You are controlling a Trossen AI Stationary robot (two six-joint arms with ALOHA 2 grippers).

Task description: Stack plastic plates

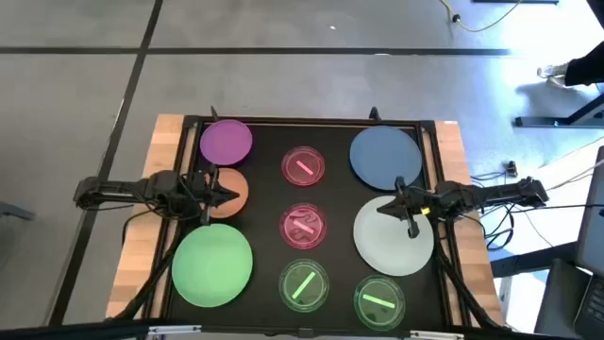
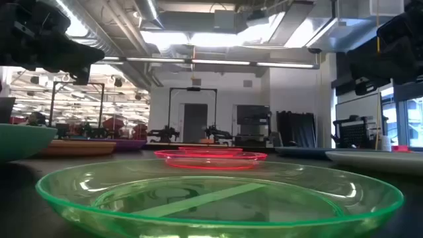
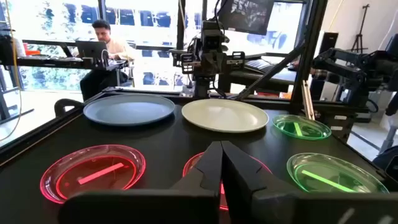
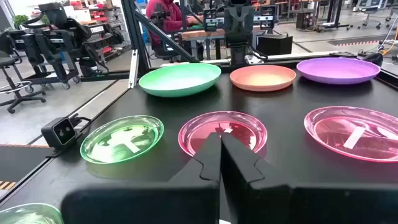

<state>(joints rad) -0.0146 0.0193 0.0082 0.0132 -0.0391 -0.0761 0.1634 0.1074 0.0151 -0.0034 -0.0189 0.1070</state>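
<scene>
Nine plates lie flat on the black mat. On the left are a purple plate (image 1: 226, 142), an orange plate (image 1: 231, 195) and a large green plate (image 1: 212, 266). In the middle are two small pink plates (image 1: 303, 166) (image 1: 303, 227) and a small green plate (image 1: 304, 285). On the right are a blue plate (image 1: 385, 156), a white plate (image 1: 394, 236) and another small green plate (image 1: 379, 300). My left gripper (image 1: 233, 195) is shut and empty above the orange plate's edge. My right gripper (image 1: 382, 210) is shut and empty above the white plate's upper part. In the wrist views the left fingertips (image 3: 221, 146) and the right fingertips (image 4: 219, 137) are closed together.
The mat has a raised dark frame (image 1: 311, 121) on a wooden table (image 1: 142, 246). The small green plate (image 2: 218, 195) fills the low view's front, with the pink plates (image 2: 211, 157) behind it. A camera (image 4: 62, 132) sits at the mat's edge. A person (image 3: 102, 40) sits beyond the table.
</scene>
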